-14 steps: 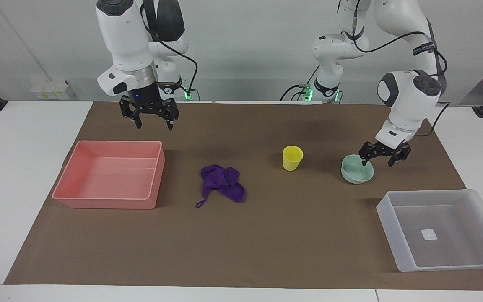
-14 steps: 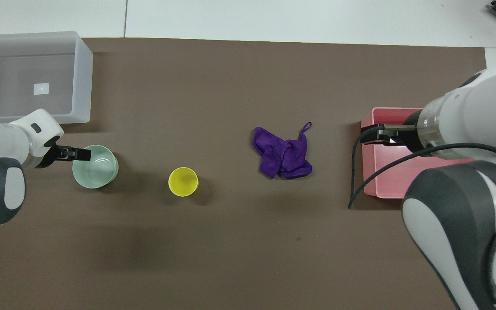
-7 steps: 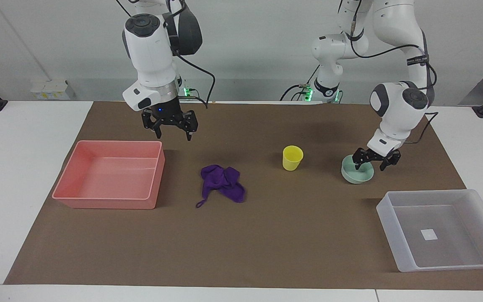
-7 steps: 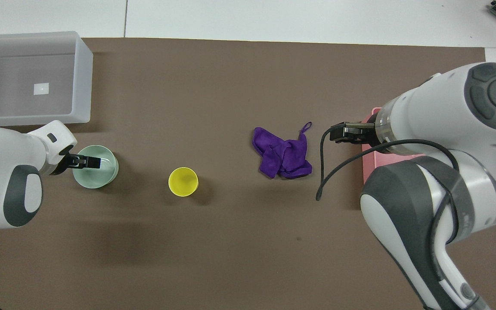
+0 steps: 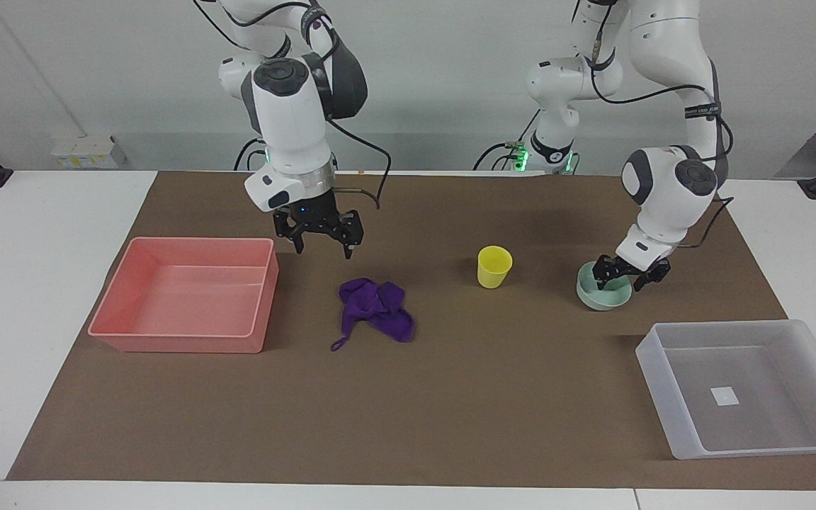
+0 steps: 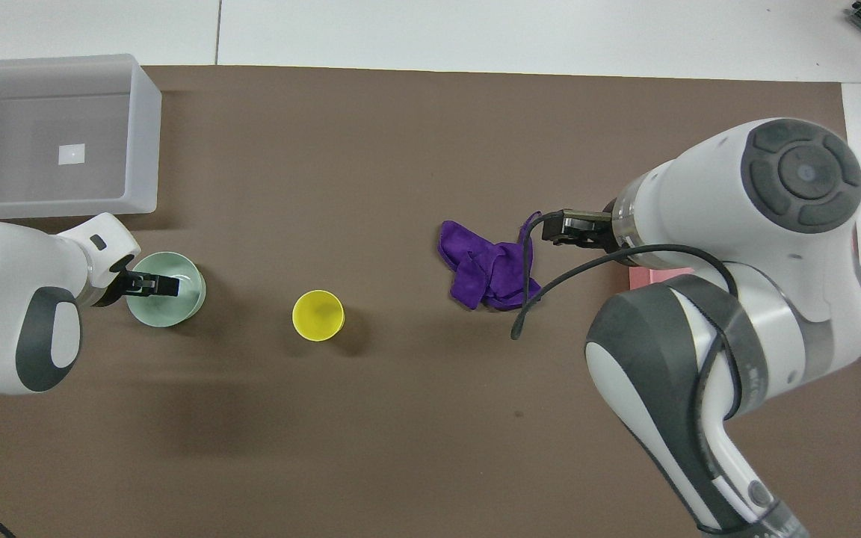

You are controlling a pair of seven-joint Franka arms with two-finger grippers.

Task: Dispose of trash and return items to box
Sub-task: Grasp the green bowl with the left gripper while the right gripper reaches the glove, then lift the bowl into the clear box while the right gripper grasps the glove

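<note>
The left gripper [image 5: 620,277] is down at the mint-green bowl [image 5: 603,295], its jaws astride the rim on the side away from the yellow cup, one finger inside the bowl and one outside. The fingers do not yet visibly pinch the rim, so whether the grip is made cannot be told. The right gripper [image 5: 320,241] hangs with its jaws spread and holding nothing, over the brown mat [image 5: 450,397] just beside the purple cloth [image 5: 377,316] and clear of it.

The bowl stands on the mat toward the left arm's end of the surface. The translucent box [image 5: 663,382] lies close by, farther from the robots than the bowl. The yellow cup [image 5: 494,266] stands upright between bowl and cloth. The pink bin [image 5: 125,297] sits at the right arm's end, beside the cloth. Both containers hold none of the task's things.

Risks from this state:
- A thin-rim pinch on a smooth, shallow bowl is likely to slip or let the bowl swing down on lifting, because the hold is off-centre.
- If the jaws press before they are level, the bowl may skate across the mat.
- A right-gripper descent at the cloth's edge may catch only a fold or the loop string [image 5: 341,343], so that the wad drops short of the pink bin.
</note>
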